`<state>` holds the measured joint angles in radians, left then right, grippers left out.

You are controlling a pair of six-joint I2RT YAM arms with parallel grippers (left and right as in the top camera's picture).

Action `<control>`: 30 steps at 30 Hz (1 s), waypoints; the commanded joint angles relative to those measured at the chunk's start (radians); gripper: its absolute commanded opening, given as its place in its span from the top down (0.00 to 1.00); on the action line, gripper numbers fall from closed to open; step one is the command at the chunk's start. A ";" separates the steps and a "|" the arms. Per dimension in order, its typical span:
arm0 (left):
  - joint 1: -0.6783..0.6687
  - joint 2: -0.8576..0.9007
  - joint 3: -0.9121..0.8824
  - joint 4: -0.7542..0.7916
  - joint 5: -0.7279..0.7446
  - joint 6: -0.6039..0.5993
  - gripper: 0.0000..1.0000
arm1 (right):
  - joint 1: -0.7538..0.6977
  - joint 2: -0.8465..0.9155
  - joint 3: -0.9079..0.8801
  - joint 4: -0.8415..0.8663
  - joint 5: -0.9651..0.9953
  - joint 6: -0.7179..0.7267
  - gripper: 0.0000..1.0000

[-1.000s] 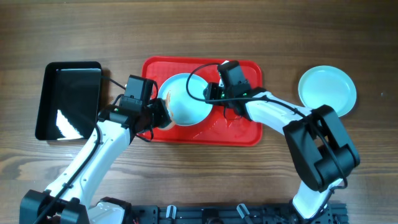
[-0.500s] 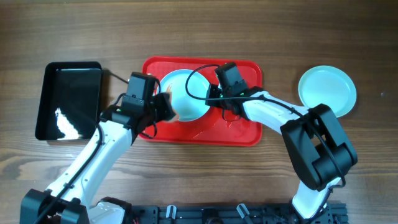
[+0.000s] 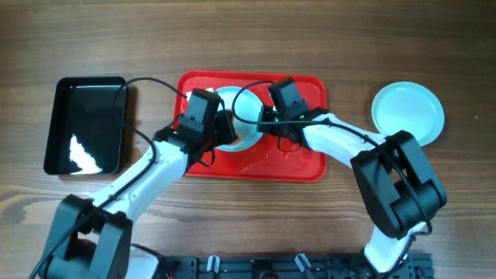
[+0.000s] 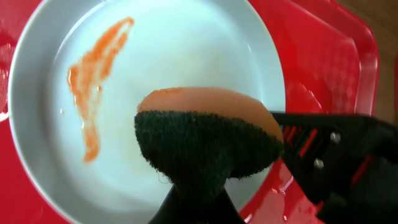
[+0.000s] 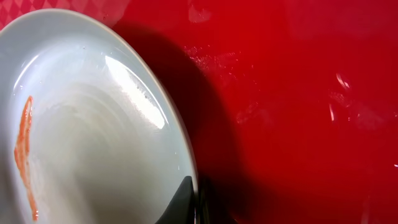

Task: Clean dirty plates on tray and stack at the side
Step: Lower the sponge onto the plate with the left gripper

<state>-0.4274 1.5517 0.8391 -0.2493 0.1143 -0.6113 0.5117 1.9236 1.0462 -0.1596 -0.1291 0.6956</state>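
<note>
A pale blue plate [image 3: 246,136] with an orange-brown smear [image 4: 93,87] sits tilted over the red tray [image 3: 306,167]. My right gripper [image 3: 267,128] is shut on the plate's right rim, one finger inside it [image 5: 186,196]. The plate [image 5: 81,137] fills the left of the right wrist view above the wet tray [image 5: 298,93]. My left gripper [image 3: 223,129] is shut on an orange sponge with a dark scouring face [image 4: 205,134] and holds it over the plate's [image 4: 174,43] lower part. The smear lies to the sponge's left. A clean plate [image 3: 408,113] lies on the table to the right of the tray.
A black rectangular tray [image 3: 85,124] lies on the table left of the red tray. Both arms reach in from the front edge and meet over the red tray's middle. The right gripper's black body [image 4: 323,155] shows beside the sponge in the left wrist view.
My left gripper has moved right with the sponge, from the plate's left rim to over the plate. The right gripper and plate shifted slightly.
</note>
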 commanded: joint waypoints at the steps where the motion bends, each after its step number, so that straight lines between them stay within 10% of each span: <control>1: 0.000 0.019 -0.004 0.041 -0.045 0.005 0.96 | 0.002 0.007 -0.022 -0.049 0.044 0.011 0.95; 30: -0.040 0.067 -0.004 0.085 -0.037 0.005 0.96 | 0.060 -0.066 0.027 -0.237 0.182 -0.038 0.96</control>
<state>-0.4595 1.5982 0.8391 -0.1707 0.0868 -0.6113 0.5648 1.8664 1.0687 -0.3851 0.0090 0.6758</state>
